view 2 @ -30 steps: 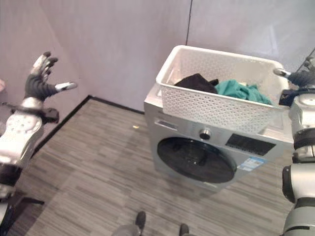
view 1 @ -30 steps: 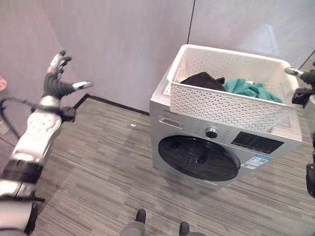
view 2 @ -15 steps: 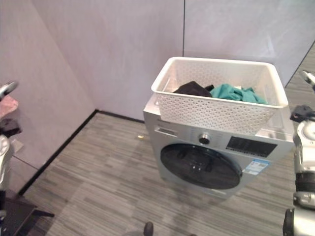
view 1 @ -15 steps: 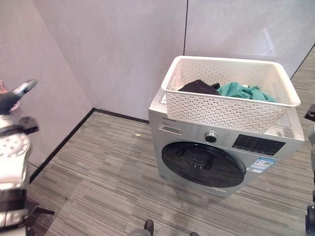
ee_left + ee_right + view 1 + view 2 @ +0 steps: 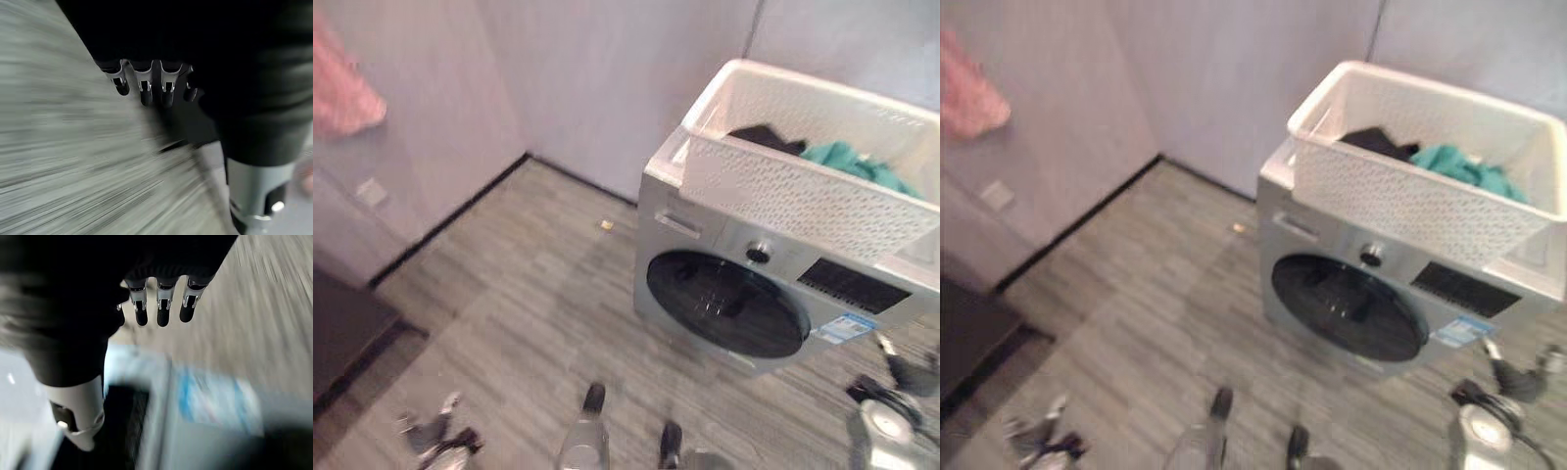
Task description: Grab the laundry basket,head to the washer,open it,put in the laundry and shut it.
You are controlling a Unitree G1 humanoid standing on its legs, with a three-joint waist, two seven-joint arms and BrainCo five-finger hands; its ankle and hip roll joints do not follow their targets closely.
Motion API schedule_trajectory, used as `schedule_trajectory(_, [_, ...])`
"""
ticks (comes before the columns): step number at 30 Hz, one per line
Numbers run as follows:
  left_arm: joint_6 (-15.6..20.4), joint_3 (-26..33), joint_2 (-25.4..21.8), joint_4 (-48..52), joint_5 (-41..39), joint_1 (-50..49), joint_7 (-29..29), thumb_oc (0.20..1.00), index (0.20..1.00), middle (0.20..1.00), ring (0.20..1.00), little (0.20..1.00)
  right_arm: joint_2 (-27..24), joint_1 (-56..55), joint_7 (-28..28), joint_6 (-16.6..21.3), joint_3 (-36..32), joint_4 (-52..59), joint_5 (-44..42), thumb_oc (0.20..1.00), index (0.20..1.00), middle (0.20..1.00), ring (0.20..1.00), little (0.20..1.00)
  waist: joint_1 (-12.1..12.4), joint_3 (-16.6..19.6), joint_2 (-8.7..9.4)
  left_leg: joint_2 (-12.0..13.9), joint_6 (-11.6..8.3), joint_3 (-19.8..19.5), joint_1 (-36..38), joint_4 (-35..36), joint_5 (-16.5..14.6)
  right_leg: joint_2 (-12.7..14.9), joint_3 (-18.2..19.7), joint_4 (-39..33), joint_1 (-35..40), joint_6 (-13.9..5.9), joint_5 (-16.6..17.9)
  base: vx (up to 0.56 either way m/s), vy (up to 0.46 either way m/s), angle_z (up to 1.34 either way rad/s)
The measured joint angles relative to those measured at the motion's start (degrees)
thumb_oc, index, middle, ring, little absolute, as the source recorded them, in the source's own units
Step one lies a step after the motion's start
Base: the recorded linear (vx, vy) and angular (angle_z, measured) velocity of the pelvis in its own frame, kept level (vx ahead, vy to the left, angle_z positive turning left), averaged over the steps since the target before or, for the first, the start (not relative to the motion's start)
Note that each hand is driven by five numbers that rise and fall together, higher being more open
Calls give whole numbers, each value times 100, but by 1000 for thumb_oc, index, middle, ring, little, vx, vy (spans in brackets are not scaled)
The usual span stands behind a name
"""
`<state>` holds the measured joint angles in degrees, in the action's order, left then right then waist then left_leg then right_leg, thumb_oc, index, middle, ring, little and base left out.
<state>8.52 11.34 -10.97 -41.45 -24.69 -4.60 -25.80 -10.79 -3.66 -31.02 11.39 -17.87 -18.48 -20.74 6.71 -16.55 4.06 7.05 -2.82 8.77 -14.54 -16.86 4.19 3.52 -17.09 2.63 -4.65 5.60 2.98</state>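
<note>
A pink cloth [image 5: 342, 93] hangs against the grey wall [image 5: 578, 69]; grey plank floor [image 5: 519, 304] runs below; a low dark table stands near the wall.

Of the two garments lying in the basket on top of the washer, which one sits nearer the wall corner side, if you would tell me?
The black garment; the teal garment lies beside it, further toward the robot's right in the white basket.

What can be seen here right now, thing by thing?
Laundry basket: one, white, perforated, on top of the washer.
Laundry: a black garment and a teal garment, inside the basket.
Washer: one, silver, dark round door shut, near the wall.
Pink cloth: one, hanging on the wall.
Floor: grey wood-look planks.
Left hand: fingers relaxed, empty, low.
Right hand: fingers relaxed, empty, near the washer's front.
</note>
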Motion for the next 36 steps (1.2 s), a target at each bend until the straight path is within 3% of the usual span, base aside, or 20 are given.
schedule_trajectory(2, [8, -411, -2, -307, 51, 58, 91, 1000, 1000, 1000, 1000, 1000, 25, 198, -11, 142, 100, -183, -45, 1000, 1000, 1000, 1000, 1000, -153, -45, 238, 39, -180, 182, 640, -806, -704, 249, -105, -322, 204, 61, 184, -101, 54, 55])
schedule_trajectory(5, [-122, -1269, 100, -1017, 360, 167, 338, 1000, 1000, 1000, 1000, 1000, -336, 187, 4, 227, 535, -470, -68, 1000, 1000, 1000, 1000, 1000, -454, 160, -60, 324, -297, 133, 1907, -755, -1422, 262, -180, -480, 233, -372, 393, -47, 139, 53])
schedule_trajectory(6, [-224, -1569, 250, -1395, 560, 292, 490, 1000, 1000, 1000, 1000, 1000, -627, 128, 140, 211, 849, -649, -73, 1000, 1000, 1000, 1000, 1000, -670, 333, -375, 249, -113, 239, 2496, 197, -1620, 257, -249, -388, -63, -474, 483, -24, 209, 92])
schedule_trajectory(7, [-298, -1661, 394, -1687, 579, 572, 529, 1000, 1000, 1000, 1000, 1000, -613, 53, 226, 200, 829, -784, -103, 1000, 1000, 1000, 1000, 1000, -869, 373, -532, 124, -114, 350, 2838, 1352, -1631, 306, -331, -373, -207, -572, 647, -92, 284, 110])
schedule_trajectory(9, [-399, -1701, 466, -1720, 738, 697, 627, 1000, 1000, 1000, 1000, 1000, -287, -32, 279, 35, 896, -1151, -172, 1000, 1000, 1000, 1000, 1000, -892, 334, -308, -157, -180, 399, 3026, 2052, -1301, 572, -381, -460, -254, -789, 642, -76, 230, 52])
schedule_trajectory(14, [-499, -2121, 172, -1326, 1212, 16, 694, 1000, 1000, 1000, 1000, 1000, -46, -483, 451, -130, 1216, -1070, -56, 1000, 1000, 1000, 1000, 1000, -785, 622, -179, -440, 186, 278, 2717, 1938, -1156, 733, -461, 402, -543, -1077, 171, -73, 160, 3])
schedule_trajectory(17, [-535, -2148, -273, -1248, 1466, -187, 720, 1000, 1000, 1000, 1000, 1000, -108, -540, 484, -130, 1173, -925, 143, 1000, 1000, 1000, 1000, 1000, -732, 704, 38, -709, 206, 274, 2559, 1568, -1195, 834, -13, 530, -573, -765, 673, -140, 97, -7])
schedule_trajectory(18, [-542, -2163, -348, -1332, 1601, -150, 744, 1000, 1000, 1000, 1000, 1000, -156, -470, 490, -130, 1175, -919, 195, 1000, 1000, 1000, 1000, 1000, -757, 687, 14, -739, 268, 269, 2439, 1328, -1307, 858, 152, 542, -634, -876, 841, -18, -8, -31])
schedule_trajectory(20, [-544, -2138, -402, -1394, 1735, -51, 752, 1000, 1000, 1000, 1000, 1000, -242, -410, 485, -163, 1168, -930, 297, 1000, 1000, 1000, 1000, 1000, -793, 650, -186, -614, 292, 249, 2121, 1017, -1388, 840, 909, 291, -663, -1367, 1111, 6, -108, 12])
schedule_trajectory(22, [-534, -2096, -398, -1388, 1888, 59, 750, 1000, 1000, 1000, 1000, 1000, -268, -487, 477, -314, 1152, -862, 531, 1000, 1000, 1000, 1000, 1000, -828, 653, -390, -426, 282, 107, 1959, 1177, -1122, 950, 1193, 217, -621, -1452, 683, 59, -208, 31])
schedule_trajectory(26, [-537, -2190, -406, -1385, 2140, 92, 745, 1000, 1000, 1000, 1000, 1000, -350, -315, 410, -357, 1157, -518, 1166, 1000, 1000, 1000, 1000, 1000, -749, 569, -400, -216, 113, 84, 2003, 1574, -869, 1511, 1302, -824, -212, -1668, 546, 118, -238, -15])
schedule_trajectory(27, [-534, -2152, -474, -1383, 2270, 62, 742, 1000, 1000, 1000, 1000, 1000, -357, -141, 343, -420, 1240, -515, 1336, 1000, 1000, 1000, 1000, 1000, -740, 499, -273, -118, -100, 104, 2272, 1884, -747, 1604, 1144, -824, -116, -1724, 471, 322, -421, -16])
schedule_trajectory(28, [-531, -2136, -545, -1377, 2345, 33, 741, 1000, 1000, 1000, 1000, 1000, -354, -109, 345, -442, 1307, -486, 1379, 1000, 1000, 1000, 1000, 1000, -733, 554, -10, -80, -360, 90, 2445, 2104, -676, 1550, 1114, -820, -32, -1712, 299, 368, -428, 16])
schedule_trajectory(29, [-526, -2075, -191, -1393, 2381, 63, 745, 1000, 1000, 1000, 1000, 1000, -687, -99, 356, -531, 1320, -506, 1487, 1000, 1000, 1000, 1000, 1000, -793, 413, -438, 568, -518, -464, 2733, 2267, -805, 861, 890, -698, 293, -1707, 811, 506, -606, 9])
schedule_trajectory(31, [-471, -1972, 435, -1499, 2539, 226, 738, 1000, 1000, 1000, 1000, 1000, -1411, -52, 423, -553, 1411, -231, 1793, 1000, 1000, 1000, 1000, 1000, -846, 538, -811, 1078, 26, -1359, 2201, 1674, -773, 146, 742, -158, 72, -1234, 405, 473, -749, 46])
schedule_trajectory(32, [-432, -1982, 482, -1612, 2538, 408, 732, 1000, 1000, 1000, 1000, 1000, -1695, 14, 479, -569, 1415, -178, 1886, 1000, 1000, 1000, 1000, 1000, -845, 512, -739, 1161, 172, -1580, 2007, 1336, -676, 97, 634, 673, -250, -1075, -134, 326, -831, 60])
schedule_trajectory(33, [-432, -1982, 482, -1612, 2538, 408, 732, 1000, 1000, 1000, 1000, 1000, -1695, 14, 479, -569, 1415, -178, 1886, 1000, 1000, 1000, 1000, 1000, -845, 512, -739, 1161, 172, -1580, 2007, 1336, -676, 97, 634, 673, -250, -1075, -134, 220, -696, 44])
schedule_trajectory(34, [-214, -2325, 161, -1219, 2329, 271, 747, 1000, 1000, 1000, 1000, 1000, -1972, -172, 658, -501, 1512, 350, 2194, 1000, 1000, 1000, 1000, 1000, -526, 581, -211, 1284, 397, -1305, 464, -822, -284, -98, 259, 2974, -1248, -537, -1198, 46, -352, 87])
schedule_trajectory(35, [-64, -2242, -246, -560, 2212, 273, 775, 1000, 1000, 1000, 1000, 1000, -2004, -370, 734, -490, 1449, 463, 2274, 1000, 1000, 1000, 1000, 1000, -538, 567, 287, 1155, 275, -1449, -689, -2211, 182, -204, 136, 3126, -1263, -113, -1644, 136, -269, 100])
schedule_trajectory(36, [-52, -2097, -387, -526, 2246, 383, 753, 1000, 1000, 1000, 1000, 1000, -1994, -159, 791, -494, 1523, 256, 2355, 1000, 1000, 1000, 1000, 1000, -438, 505, 481, 968, 219, -1631, -789, -2407, -176, -201, 120, 2871, -1014, 185, -1849, 180, -276, 67])
